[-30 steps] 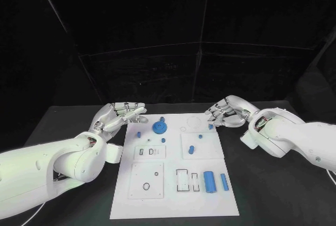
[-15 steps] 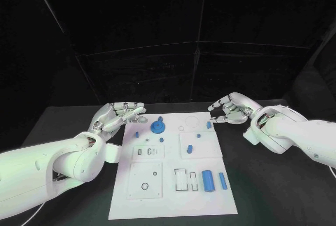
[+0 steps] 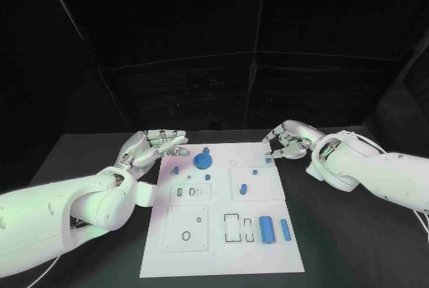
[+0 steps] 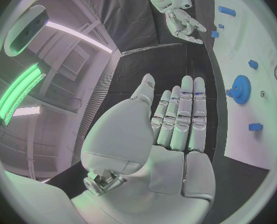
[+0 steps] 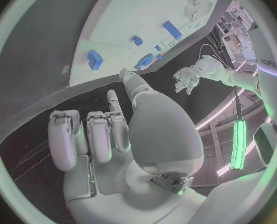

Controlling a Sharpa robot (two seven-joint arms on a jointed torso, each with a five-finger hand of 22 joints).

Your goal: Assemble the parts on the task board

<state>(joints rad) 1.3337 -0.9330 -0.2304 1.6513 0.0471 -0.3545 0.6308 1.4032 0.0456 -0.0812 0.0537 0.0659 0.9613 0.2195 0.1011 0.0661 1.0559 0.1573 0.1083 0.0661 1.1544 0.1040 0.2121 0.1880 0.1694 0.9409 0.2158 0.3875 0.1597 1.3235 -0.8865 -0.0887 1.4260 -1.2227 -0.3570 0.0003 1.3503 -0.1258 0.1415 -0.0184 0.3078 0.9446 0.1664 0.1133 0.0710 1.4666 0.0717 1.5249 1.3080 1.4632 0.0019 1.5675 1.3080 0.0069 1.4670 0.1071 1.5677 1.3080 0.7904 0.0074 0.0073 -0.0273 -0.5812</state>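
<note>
Task board [image 3: 219, 238], flat white rectangle, carries blue gear [image 3: 203, 161].

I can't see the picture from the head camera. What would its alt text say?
A white task board lies on a black table with small blue parts on it, among them a gear. The left hand and right hand hover at its far corners, holding nothing.

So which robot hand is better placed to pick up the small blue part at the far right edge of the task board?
Probably the right robot hand. It hovers beside that small blue part, holding nothing. The left robot hand, also holding nothing, sits at the task board's opposite edge, near the blue gear.
</note>
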